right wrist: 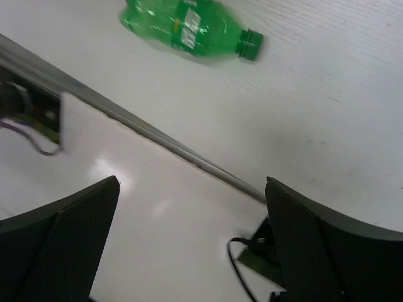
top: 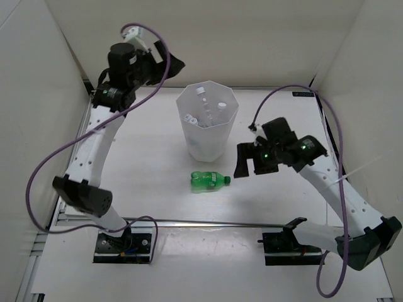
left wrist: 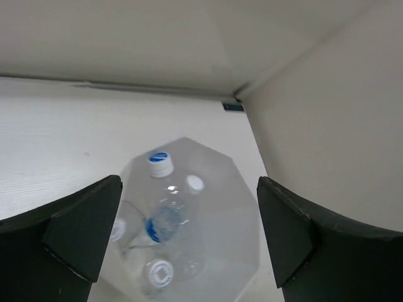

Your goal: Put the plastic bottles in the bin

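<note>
Hovering above the bin (top: 208, 135), the left gripper (left wrist: 189, 220) has its fingers spread wide, empty.
Clear water bottles (left wrist: 165, 207) lie in the bin below it; the right gripper (right wrist: 192, 207), equally wide and empty, has the green soda bottle (right wrist: 186, 28) lying ahead of its fingertips.

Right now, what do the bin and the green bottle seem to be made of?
The bin: probably thin plastic, milky and translucent; dim shapes show through its faceted wall. The green bottle: likely tinted see-through plastic, glossy, with bright highlights.
</note>
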`<state>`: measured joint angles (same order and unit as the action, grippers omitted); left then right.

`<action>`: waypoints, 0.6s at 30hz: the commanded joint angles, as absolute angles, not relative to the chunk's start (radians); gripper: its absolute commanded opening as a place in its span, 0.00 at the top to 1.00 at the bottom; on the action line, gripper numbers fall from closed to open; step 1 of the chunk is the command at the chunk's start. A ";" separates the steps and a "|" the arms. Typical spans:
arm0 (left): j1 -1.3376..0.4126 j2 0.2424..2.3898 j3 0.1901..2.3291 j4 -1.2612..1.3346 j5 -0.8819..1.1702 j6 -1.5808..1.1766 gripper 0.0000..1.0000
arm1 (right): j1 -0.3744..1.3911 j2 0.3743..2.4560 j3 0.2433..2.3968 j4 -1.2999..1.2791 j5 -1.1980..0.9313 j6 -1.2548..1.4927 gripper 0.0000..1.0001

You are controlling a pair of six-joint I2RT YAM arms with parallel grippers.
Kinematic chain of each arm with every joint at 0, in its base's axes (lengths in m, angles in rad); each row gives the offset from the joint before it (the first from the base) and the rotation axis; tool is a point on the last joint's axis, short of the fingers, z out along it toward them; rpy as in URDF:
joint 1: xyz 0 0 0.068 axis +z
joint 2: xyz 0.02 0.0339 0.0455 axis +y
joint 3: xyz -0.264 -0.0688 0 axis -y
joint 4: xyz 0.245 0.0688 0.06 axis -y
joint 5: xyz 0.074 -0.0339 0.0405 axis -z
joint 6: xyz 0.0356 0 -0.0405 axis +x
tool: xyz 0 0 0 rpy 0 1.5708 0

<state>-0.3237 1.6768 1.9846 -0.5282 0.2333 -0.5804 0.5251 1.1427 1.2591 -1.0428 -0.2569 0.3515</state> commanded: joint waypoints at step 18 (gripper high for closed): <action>-0.141 1.120 1.397 -0.745 -0.219 -0.575 0.00 | 1.062 1.391 0.890 -0.198 0.322 -0.132 0.00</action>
